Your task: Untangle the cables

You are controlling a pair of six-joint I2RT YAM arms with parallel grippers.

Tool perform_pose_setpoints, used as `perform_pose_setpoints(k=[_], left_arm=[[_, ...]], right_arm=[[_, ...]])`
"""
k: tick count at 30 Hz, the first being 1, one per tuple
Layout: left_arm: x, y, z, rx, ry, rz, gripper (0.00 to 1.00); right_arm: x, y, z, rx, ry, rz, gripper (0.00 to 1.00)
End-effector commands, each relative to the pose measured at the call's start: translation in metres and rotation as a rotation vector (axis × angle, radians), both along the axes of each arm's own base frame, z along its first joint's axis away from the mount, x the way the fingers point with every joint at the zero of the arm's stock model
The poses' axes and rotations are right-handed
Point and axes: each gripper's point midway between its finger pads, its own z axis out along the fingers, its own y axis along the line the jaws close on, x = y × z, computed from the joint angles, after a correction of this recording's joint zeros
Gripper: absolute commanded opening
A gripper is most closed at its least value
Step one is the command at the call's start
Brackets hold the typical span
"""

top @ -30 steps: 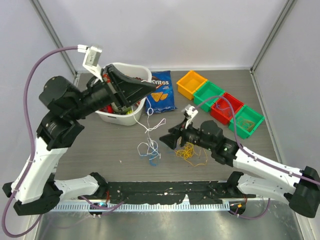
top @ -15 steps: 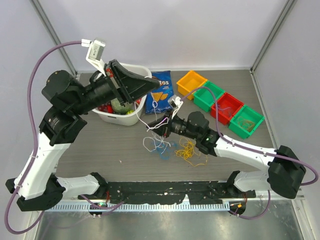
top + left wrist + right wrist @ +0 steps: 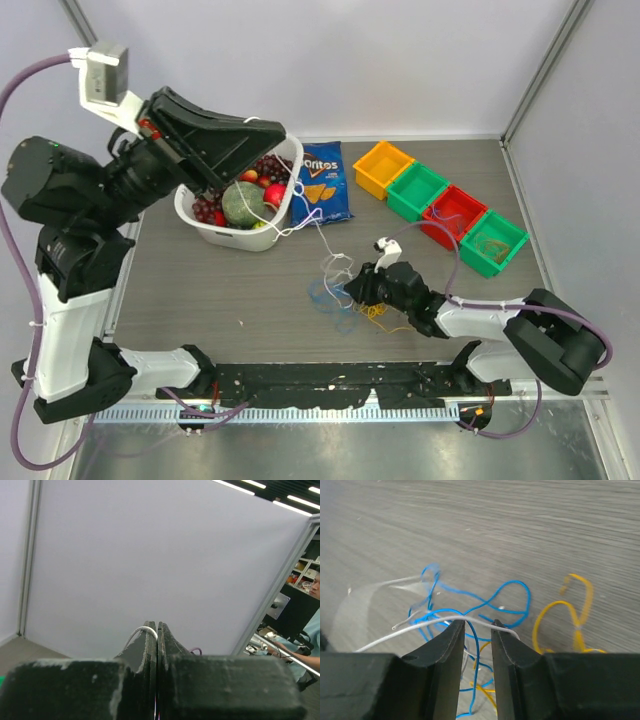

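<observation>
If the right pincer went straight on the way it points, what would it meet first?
The white cable, which crosses just at the tips of the right pincer. Beyond it lie loops of the blue cable, then the table. Depth is hard to judge.

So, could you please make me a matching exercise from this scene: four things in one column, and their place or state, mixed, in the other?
Things:
1. left gripper
2. right gripper
3. blue cable
4. chips bag

Places or states:
A. flat on the table, between white basket and orange bin
B. low over the cables, jaws slightly apart
C. raised high, shut on the white cable
D. in loose loops on the table

Pairs: 1-C, 2-B, 3-D, 4-A.
</observation>
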Motion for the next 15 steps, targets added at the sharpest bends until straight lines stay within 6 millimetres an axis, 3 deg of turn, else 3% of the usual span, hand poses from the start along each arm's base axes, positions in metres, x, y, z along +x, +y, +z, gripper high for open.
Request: perform_pose_setpoints(k=[1,4,9,12,15], left_arm=[[-0.016,0.021,0.034,-0.085,-0.094,0.030,0.00],[-0.021,0.032,0.050,-0.126,-0.121,0.054,0.00],[-0.029,0.058,0.083,-0.251,-0.185,0.124,0.00],[-0.035,0.069,0.100,-0.321,-0.218,0.137,0.00],[-0.036,0.073,0.109,-0.360,-0.230,0.140,0.00]], right_arm=[[0.021,-0.019,0.009,0.023,-0.010,-0.141,0.34],[0.026,-0.031,0.004,0.012,0.005,-0.200,0.36],[0.042,-0.060,-0.023,0.008,0.114,-0.353,0.39],[0.041,-0.066,-0.030,0.030,0.141,-0.377,0.49],[0.043,-0.067,-0.028,0.021,0.136,-0.386,0.50]])
